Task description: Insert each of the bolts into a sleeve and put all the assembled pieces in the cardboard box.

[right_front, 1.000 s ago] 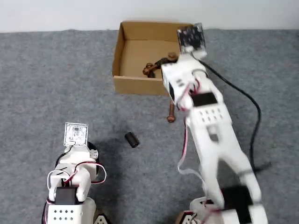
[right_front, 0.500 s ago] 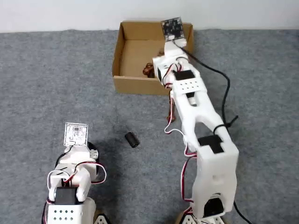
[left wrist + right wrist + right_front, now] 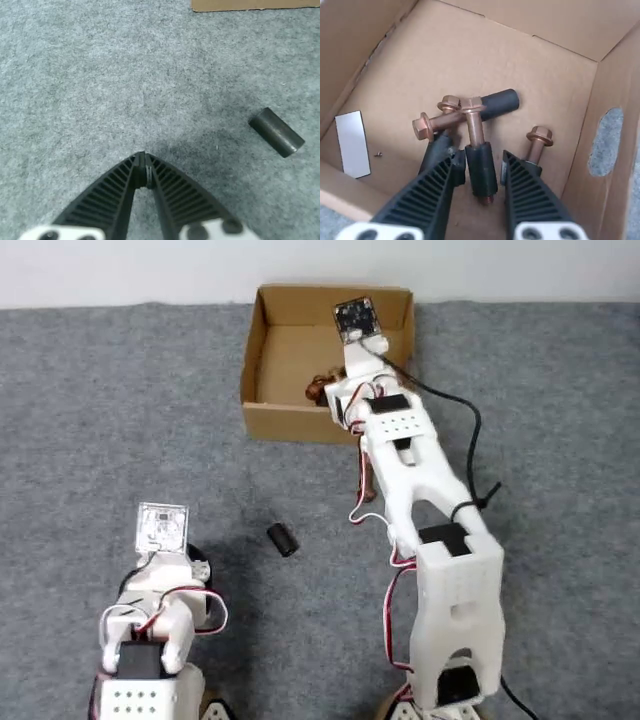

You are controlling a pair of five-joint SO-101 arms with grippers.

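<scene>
The right gripper (image 3: 480,157) hangs released inside the cardboard box (image 3: 545,20). Its fingers are spread either side of an assembled piece (image 3: 479,150) lying on the box floor. That piece's long axis runs straight out from the gripper. Its black sleeve is between the fingers, and the copper head points away, toward the far wall. A second piece (image 3: 470,114) lies crosswise just beyond the fingertips, with its head to one side and its sleeve to the other. Two more bolt heads show by the fingers, one (image 3: 450,104) beside the first piece's head. The other (image 3: 540,135) is just outside the opposite finger, with its shank running back behind that finger. A white slip (image 3: 352,144) lies flat near a box wall.

From the high view the arm covers most of this, and only a bit of copper shows in the box (image 3: 262,345). That view adds a bolt (image 3: 366,480) on the grey surface (image 3: 120,420), half hidden beside the right arm.

The left gripper (image 3: 143,167) is clenched on nothing, low over the surface. The loose sleeve (image 3: 276,132) lies ahead of it and off to one side, its axis slanted across the gripper's line.
</scene>
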